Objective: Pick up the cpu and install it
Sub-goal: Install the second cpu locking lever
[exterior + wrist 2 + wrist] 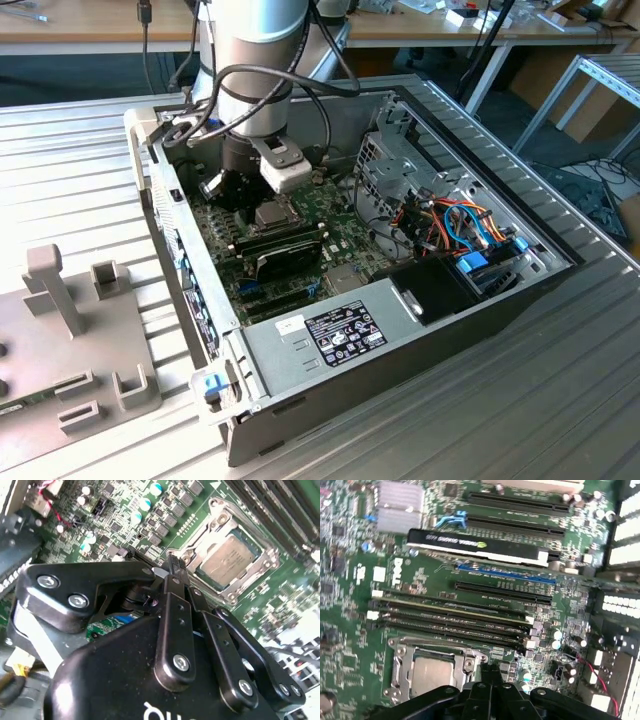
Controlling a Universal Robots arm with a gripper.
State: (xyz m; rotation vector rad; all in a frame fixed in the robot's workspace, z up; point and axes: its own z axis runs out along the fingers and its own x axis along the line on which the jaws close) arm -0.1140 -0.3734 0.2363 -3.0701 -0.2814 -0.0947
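A pale silver-grey cpu [231, 560] sits on the green motherboard [430, 582], beside the black pincer [175, 567].

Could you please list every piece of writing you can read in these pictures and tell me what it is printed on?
Little text can be read reliably.
Label on the power supply: dense print and symbols, too small.
White sticker beside it: too small.
Strip on the graphics card: blurred, roughly "NVIDIA QUADRO".
White lettering on the motherboard: "DELL".
Top of the cpu: faint marks, unreadable.
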